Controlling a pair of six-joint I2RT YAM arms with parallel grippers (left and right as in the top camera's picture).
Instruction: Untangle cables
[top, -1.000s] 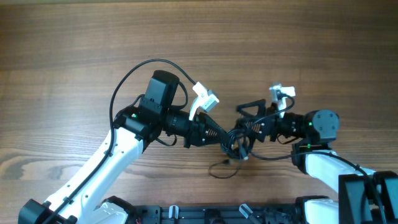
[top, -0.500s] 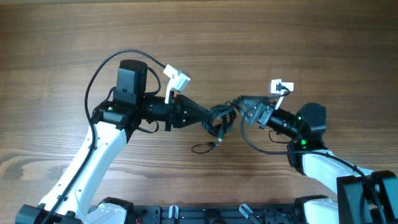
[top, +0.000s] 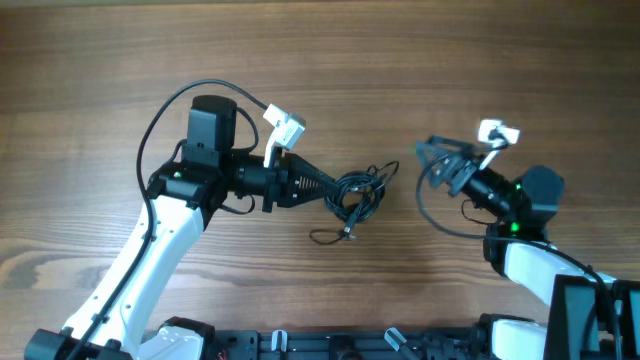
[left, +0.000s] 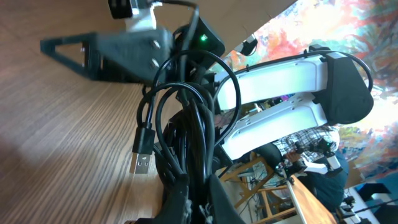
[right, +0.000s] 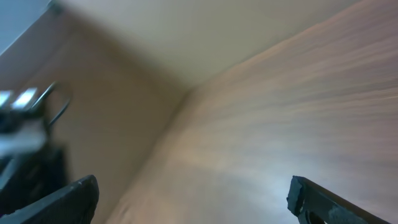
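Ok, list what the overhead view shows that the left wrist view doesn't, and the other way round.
Only overhead: the whole left arm, the gap of bare wood between the open right hand and the cables, and a loose loop hanging from the cables.
Only left wrist: a USB plug with its metal end up close, and a colourful backdrop beyond the table.
Both: the cables bunched in the shut left hand, the right arm and the wooden table.
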